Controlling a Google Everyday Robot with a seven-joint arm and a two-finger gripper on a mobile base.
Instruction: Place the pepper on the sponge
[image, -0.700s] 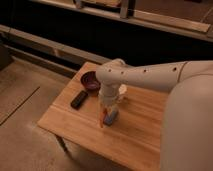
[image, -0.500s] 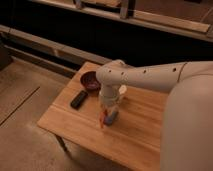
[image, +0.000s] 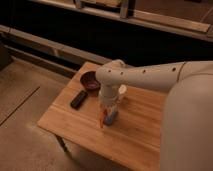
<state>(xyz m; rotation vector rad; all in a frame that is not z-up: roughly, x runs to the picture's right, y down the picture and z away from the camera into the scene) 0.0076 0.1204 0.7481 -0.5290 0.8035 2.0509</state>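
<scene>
My gripper (image: 106, 111) hangs from the white arm over the middle of the wooden table (image: 60, 120), right above the bluish-grey sponge (image: 112, 117). The slim red-orange pepper (image: 102, 120) shows at the gripper's lower left edge, against the sponge's left side. Whether the pepper rests on the sponge or still hangs in the gripper I cannot tell. Much of the sponge is hidden by the gripper.
A dark red round bowl (image: 90, 81) stands at the table's back left. A black flat block (image: 78, 99) lies in front of it, left of the gripper. The table's left and front edges drop to a concrete floor. A dark counter runs behind.
The pepper and gripper have stayed where they were over the sponge. Nothing else has moved either.
</scene>
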